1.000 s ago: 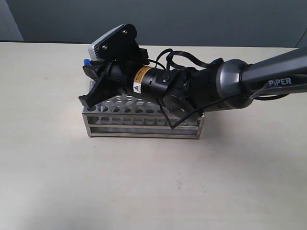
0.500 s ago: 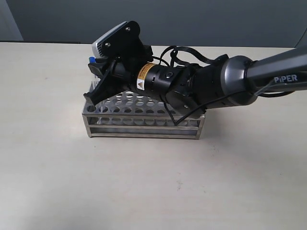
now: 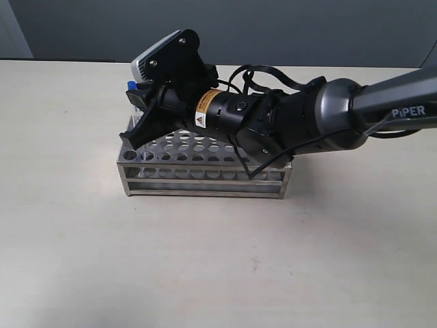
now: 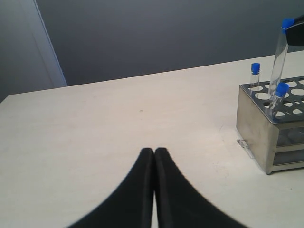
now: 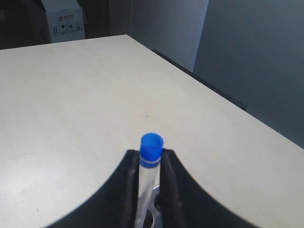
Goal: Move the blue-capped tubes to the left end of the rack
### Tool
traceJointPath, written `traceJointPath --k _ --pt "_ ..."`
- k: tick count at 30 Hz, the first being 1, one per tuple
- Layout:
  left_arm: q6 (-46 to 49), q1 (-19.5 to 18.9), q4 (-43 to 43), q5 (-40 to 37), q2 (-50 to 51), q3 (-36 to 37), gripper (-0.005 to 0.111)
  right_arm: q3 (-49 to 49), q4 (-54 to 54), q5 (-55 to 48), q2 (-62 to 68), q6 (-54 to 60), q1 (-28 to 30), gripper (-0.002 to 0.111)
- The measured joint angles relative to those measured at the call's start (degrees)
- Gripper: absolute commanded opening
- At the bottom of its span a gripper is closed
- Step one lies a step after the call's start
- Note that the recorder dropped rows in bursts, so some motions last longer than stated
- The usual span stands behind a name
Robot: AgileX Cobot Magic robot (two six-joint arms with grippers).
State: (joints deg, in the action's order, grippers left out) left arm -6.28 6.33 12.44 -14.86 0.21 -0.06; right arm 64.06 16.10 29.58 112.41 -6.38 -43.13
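The steel rack (image 3: 205, 179) stands mid-table. My right gripper (image 3: 136, 99) reaches across over its left end. It is shut on one of the blue-capped tubes (image 3: 130, 85). In the right wrist view that tube (image 5: 150, 161) stands between the fingers with its blue cap poking just past the gripper (image 5: 151, 156). The left wrist view shows the held tube (image 4: 279, 54) tilted above the rack's end (image 4: 259, 130); whether its foot sits in a hole is hidden. Two more capped tubes (image 4: 255, 71) (image 4: 281, 89) stand there. My left gripper (image 4: 154, 151) is shut and empty, over bare table away from the rack.
The right arm's dark body (image 3: 300, 126) lies over the back right of the rack and hides the holes there. A cardboard box (image 5: 61, 19) stands beyond the table's far edge in the right wrist view.
The right gripper with its tube rose slightly and shifted a little right in the first half second, then stayed still.
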Motion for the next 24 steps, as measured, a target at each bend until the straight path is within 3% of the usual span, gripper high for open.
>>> traceJointPath --k 24 --pt "0.00 0.00 0.00 0.00 0.00 0.00 0.000 -0.11 0.01 2.67 0.50 2.57 0.60 -0.001"
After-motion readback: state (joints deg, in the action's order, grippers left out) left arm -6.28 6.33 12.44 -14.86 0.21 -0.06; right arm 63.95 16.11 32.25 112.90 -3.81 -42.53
